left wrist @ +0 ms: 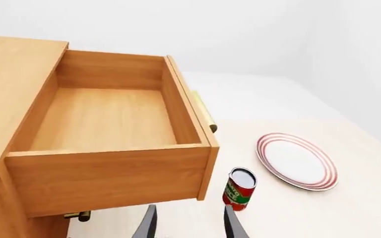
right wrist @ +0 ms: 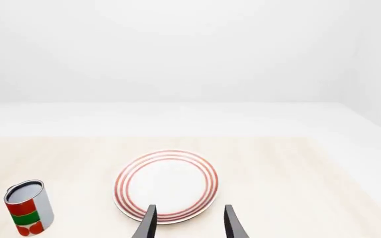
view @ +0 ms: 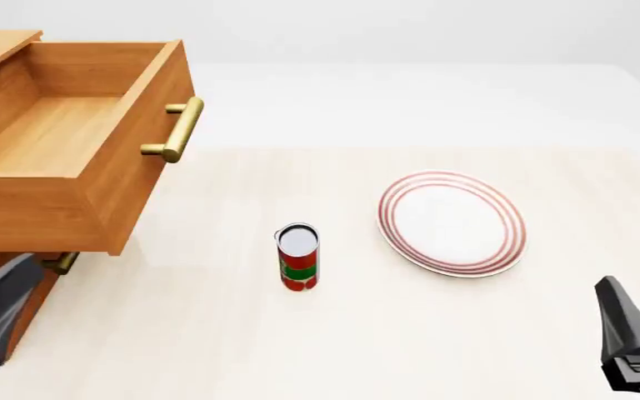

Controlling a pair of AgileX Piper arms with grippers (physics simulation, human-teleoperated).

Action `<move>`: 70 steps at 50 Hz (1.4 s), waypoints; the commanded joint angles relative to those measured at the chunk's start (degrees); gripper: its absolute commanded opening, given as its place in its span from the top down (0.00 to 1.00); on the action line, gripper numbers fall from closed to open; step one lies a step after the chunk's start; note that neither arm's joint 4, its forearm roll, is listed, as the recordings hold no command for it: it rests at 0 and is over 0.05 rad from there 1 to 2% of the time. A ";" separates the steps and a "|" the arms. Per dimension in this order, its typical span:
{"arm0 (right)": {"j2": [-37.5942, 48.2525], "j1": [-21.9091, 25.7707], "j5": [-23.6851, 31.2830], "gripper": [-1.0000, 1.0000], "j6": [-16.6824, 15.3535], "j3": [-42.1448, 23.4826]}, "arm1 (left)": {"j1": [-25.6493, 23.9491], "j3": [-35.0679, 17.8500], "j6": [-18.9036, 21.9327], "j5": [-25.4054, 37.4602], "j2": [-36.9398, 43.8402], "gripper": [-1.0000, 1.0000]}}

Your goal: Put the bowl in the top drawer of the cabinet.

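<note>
**Entry: open drawer, bowl not in view**

Top drawer (view: 70,158): pulled fully out of the cabinet (left wrist: 8,64); its interior is seen bare in both the left wrist and front views. It is judged to have been left open to receive the bowl. Brass bar handle (view: 177,131) on its front; a smaller handle (view: 60,262) of the lower drawer is glimpsed beneath.

Bowl: not seen in any view; its whereabouts cannot be told, and it is not in the drawer.

Plate (view: 452,222): flat, white with red rings, laid on the table (view: 297,350), well apart from the cabinet.

Can (view: 297,257): red and green, upright, between drawer and plate, touching neither.

Left gripper (left wrist: 189,225): fingers parted, nothing held or touched; it is aimed toward the can and drawer front.

Right gripper (right wrist: 188,224): fingers parted by a similar gap, nothing held; the plate lies just beyond its tips. In the front view both are seen low at the near edge, apart from all objects.
</note>
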 commanded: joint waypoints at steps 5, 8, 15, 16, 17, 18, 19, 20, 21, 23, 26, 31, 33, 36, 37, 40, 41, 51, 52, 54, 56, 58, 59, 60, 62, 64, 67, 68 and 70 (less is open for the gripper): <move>0.02 0.01 0.09 0.00 0.00 -0.10 | -7.18 -3.29 -2.71 1.11 5.25 0.00; 0.01 0.00 0.09 0.00 0.01 -0.10 | -8.60 -3.44 -3.24 0.47 6.50 0.00; 0.00 0.05 0.09 0.00 -0.06 -0.11 | -13.01 -3.82 -5.72 -1.33 10.45 0.00; 0.00 0.05 0.09 0.00 -0.06 -0.11 | -13.01 -3.82 -5.72 -1.35 10.47 0.00; 0.00 0.06 0.09 0.00 -0.08 -0.11 | -13.89 -3.80 -6.17 -2.00 11.45 0.00; -0.01 0.06 0.09 0.00 -0.08 -0.11 | -14.23 -3.83 -6.27 -2.28 11.84 0.00; -0.01 0.06 0.09 0.00 -0.08 -0.11 | -14.23 -3.83 -6.27 -2.29 11.85 0.00; -0.01 0.08 0.09 0.00 -0.10 -0.11 | -15.15 -3.88 -6.62 -3.08 13.03 0.00; -0.01 0.08 0.09 0.00 -0.11 -0.11 | -15.57 -3.85 -6.93 -3.44 13.54 0.00; -0.01 0.09 0.09 0.00 -0.13 -0.11 | -16.67 -3.81 -7.79 -4.15 14.58 0.00; -0.02 0.11 0.09 0.00 -0.15 -0.11 | -17.94 -3.77 -8.63 -5.25 15.98 0.00; -0.02 0.14 0.09 0.00 -0.19 -0.12 | -20.07 -3.79 -10.26 -6.96 18.30 0.00; -0.03 0.15 0.09 0.00 -0.21 -0.12 | -20.72 -3.91 -10.50 -7.47 19.04 0.00; -0.03 0.18 0.09 0.00 -0.24 -0.12 | -22.03 -4.16 -10.78 -8.32 20.27 0.00; -0.03 0.18 0.09 0.00 -0.25 -0.12 | -22.23 -4.15 -10.86 -8.54 20.54 0.00; 0.01 0.00 0.09 0.00 0.00 -0.10 | -23.38 -4.12 -11.59 -9.28 21.79 0.00; 0.01 0.00 0.09 0.00 0.00 -0.10 | -23.77 -4.08 -11.96 -9.52 22.24 0.00; 0.01 0.00 0.09 0.00 0.00 -0.10 | -27.35 -4.65 -13.86 -11.42 26.86 0.00; 0.01 0.00 0.09 0.00 0.00 -0.10 | -27.81 -4.91 -13.91 -11.82 27.81 0.00; 0.01 0.00 0.09 0.00 0.00 -0.10 | -28.39 -5.25 -13.80 -12.33 28.95 0.00; 0.01 0.00 0.09 0.00 0.00 -0.10 | -29.17 -5.56 -13.91 -12.78 30.10 0.00; 0.01 0.00 0.09 0.00 0.00 -0.10 | -30.10 -5.93 -14.20 -13.14 31.29 0.00; 0.01 0.00 0.09 0.00 0.00 -0.10 | -30.42 -6.14 -14.22 -13.22 31.69 0.00; 0.01 0.00 0.09 0.00 0.00 -0.10 | -30.76 -6.35 -14.35 -13.29 32.10 0.00; 0.01 0.00 0.09 0.00 0.00 -0.10 | -31.61 -7.01 -14.46 -13.44 33.19 0.00; 0.01 0.00 0.09 0.00 0.00 -0.10 | -32.31 -7.52 -14.51 -13.76 34.37 0.00; 0.01 0.00 0.09 0.00 0.00 -0.10 | -33.16 -8.02 -14.54 -14.22 35.55 0.00; 0.01 0.00 0.09 0.00 0.00 -0.10 | -33.99 -8.69 -14.56 -14.34 36.43 0.00; 0.01 0.00 0.09 0.00 0.00 -0.10 | -34.61 -9.24 -14.50 -14.46 37.16 0.00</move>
